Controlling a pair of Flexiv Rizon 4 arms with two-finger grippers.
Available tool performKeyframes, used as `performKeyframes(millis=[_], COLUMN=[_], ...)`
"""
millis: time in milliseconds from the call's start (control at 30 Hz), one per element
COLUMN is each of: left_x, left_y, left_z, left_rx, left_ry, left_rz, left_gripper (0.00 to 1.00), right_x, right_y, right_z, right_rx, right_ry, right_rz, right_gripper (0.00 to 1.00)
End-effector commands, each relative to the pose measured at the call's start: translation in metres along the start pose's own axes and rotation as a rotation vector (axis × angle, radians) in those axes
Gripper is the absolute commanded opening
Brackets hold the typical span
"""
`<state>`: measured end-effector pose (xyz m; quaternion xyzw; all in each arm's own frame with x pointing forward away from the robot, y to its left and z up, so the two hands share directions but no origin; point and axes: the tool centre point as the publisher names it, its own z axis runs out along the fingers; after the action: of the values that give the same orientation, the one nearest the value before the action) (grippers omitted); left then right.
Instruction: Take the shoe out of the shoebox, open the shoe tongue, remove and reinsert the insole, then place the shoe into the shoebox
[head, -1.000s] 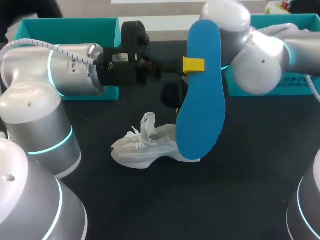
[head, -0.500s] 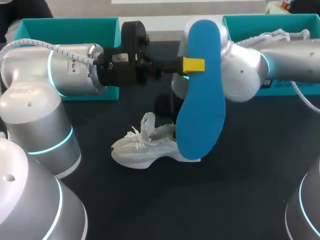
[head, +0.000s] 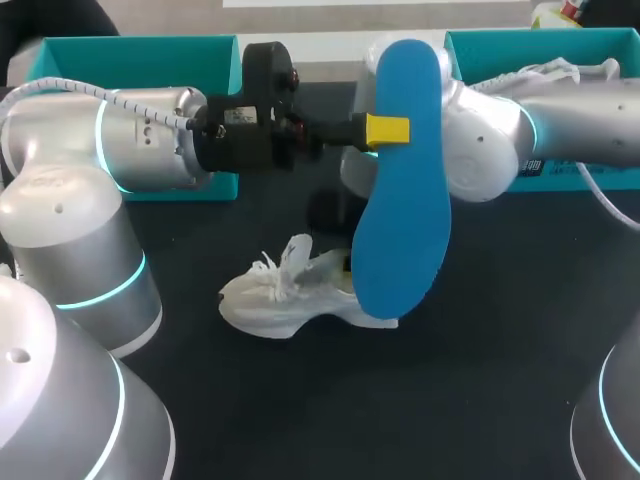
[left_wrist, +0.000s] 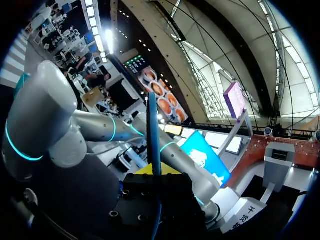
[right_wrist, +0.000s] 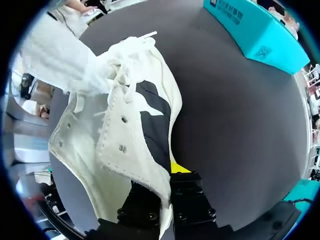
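Between the yellow tips of my left claw (head: 386, 131) stands the blue insole (head: 400, 200). The claw is clenched on it near its narrow end, so the wide end hangs down. I think it is held this way so the wide end can slide into the shoe first.

Right under that claw lies the white shoe (head: 285, 295), on its sole on the dark table (head: 480, 380). It is out of the teal shoebox (head: 130, 60), which sits behind my left arm. A second teal box (head: 585, 45) sits behind my right arm.

My right claw (right_wrist: 167, 175) is down at the shoe, hidden behind the insole in the head view. Its own camera shows the rim of the shoe running between its two fingers, so I judge it is pinching the shoe. That would hold the shoe steady and keep its mouth open.

The insole is flat, smooth and very thin. Seen from its edge by the left claw, it looks like a blue line. I think it will bend easily. The shoe is soft white cloth with small lace holes, loose stringy laces (right_wrist: 127, 47) and a whitish inside.
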<state>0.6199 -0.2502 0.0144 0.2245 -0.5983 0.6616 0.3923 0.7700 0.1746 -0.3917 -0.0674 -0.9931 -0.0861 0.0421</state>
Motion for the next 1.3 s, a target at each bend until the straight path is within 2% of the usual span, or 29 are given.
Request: performKeyframes(millis=[33,200,267,433,533,933,967,1000,1033,1067,1267,1300], left_x=[-0.001,-0.001,-0.001,-0.001,-0.001,-0.001,-0.001,-0.001,-0.001,-0.001,-0.001,-0.001], left_y=[0.001,0.001,0.001,0.001,0.001,0.001,0.001,0.001,0.001,0.001,0.001,0.001], left_z=[0.002,0.002,0.002,0.002,0.002,0.002,0.002,0.002,0.002,0.002,0.002,0.002], left_rx=[0.002,0.002,0.002,0.002,0.002,0.002,0.002,0.002,0.002,0.002,0.002,0.002], left_ry=[0.0,0.0,0.0,0.0,0.0,0.0,0.0,0.0,0.0,0.0,0.0,0.0], left_rz=[0.001,0.001,0.001,0.001,0.001,0.001,0.001,0.001,0.001,0.001,0.001,0.001], left_gripper=[0.0,0.0,0.0,0.0,0.0,0.0,0.0,0.0,0.0,0.0,0.0,0.0], right_x=[0.012,0.026,0.034,0.044,0.047,0.047,0.047,0.046,0.046,0.046,0.044,0.044], right_y=[-0.016,-0.022,-0.023,-0.025,-0.025,-0.025,-0.029,-0.03,-0.03,-0.029,-0.026,-0.027], right_z=[-0.023,-0.036,-0.038,-0.042,-0.046,-0.046,-0.046,-0.047,-0.046,-0.045,-0.038,-0.036], right_rx=[-0.019,-0.048,-0.118,-0.161,-0.178,-0.178,-0.203,-0.243,-0.225,-0.242,-0.29,-0.264], right_ry=[0.014,0.06,0.046,0.013,-0.047,-0.047,-0.095,-0.107,-0.112,-0.137,-0.131,-0.134], right_rz=[0.103,0.344,0.478,0.709,0.843,0.843,0.956,0.989,1.048,1.082,1.187,1.212], right_gripper=[0.0,0.0,0.0,0.0,0.0,0.0,0.0,0.0,0.0,0.0,0.0,0.0])
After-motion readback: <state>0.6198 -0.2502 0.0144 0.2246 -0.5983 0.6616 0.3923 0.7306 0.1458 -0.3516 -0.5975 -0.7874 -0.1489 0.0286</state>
